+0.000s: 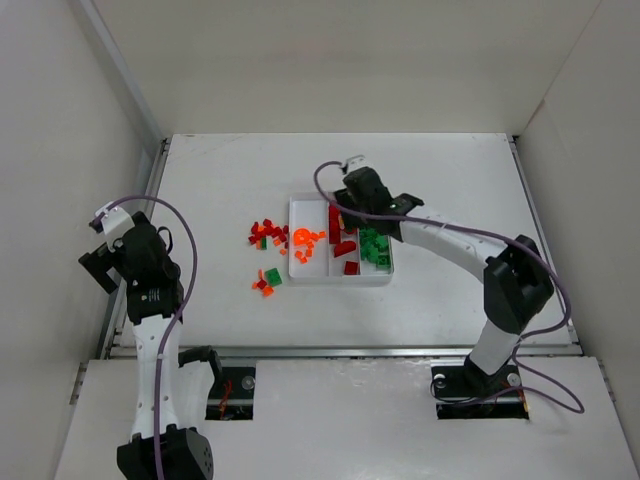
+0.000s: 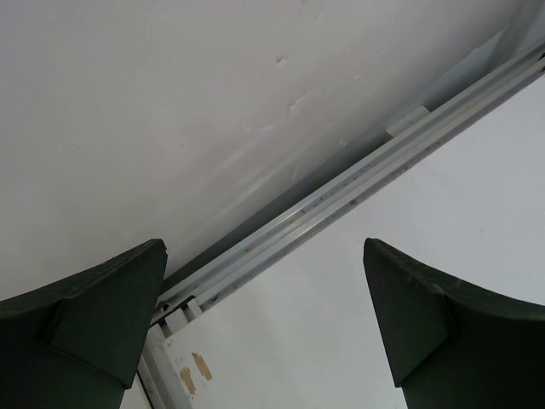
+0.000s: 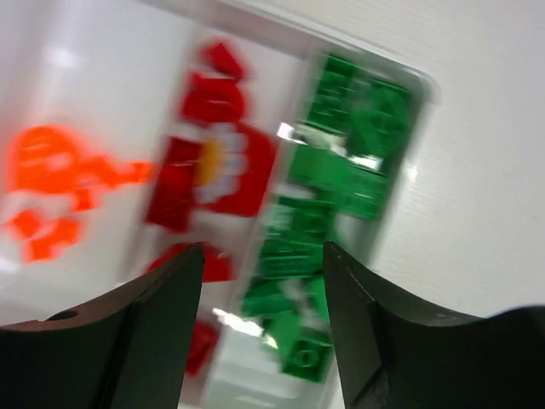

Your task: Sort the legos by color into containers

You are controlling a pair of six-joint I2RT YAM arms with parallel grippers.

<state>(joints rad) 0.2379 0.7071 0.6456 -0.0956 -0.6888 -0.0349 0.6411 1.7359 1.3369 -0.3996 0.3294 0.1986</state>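
The white tray (image 1: 340, 281) lies mid-table with three long containers. Orange legos (image 1: 305, 240) fill its left one, dark red legos (image 1: 341, 236) the middle, green legos (image 1: 375, 248) the right. Loose red, orange and green legos (image 1: 265, 236) lie on the table left of the tray, with a few more (image 1: 267, 281) nearer. My right gripper (image 1: 350, 208) hovers over the tray's far end. In the blurred right wrist view it (image 3: 262, 281) stands open and empty above the green pile (image 3: 341, 162), near the red pile (image 3: 213, 170). My left gripper (image 2: 264, 315) is open and empty.
My left gripper (image 1: 100, 264) hangs at the table's left edge, facing the metal rail (image 2: 341, 196) and the white side wall (image 2: 170, 102). White walls enclose the table on three sides. The right arm's purple cable (image 1: 470, 235) loops over the table right of the tray.
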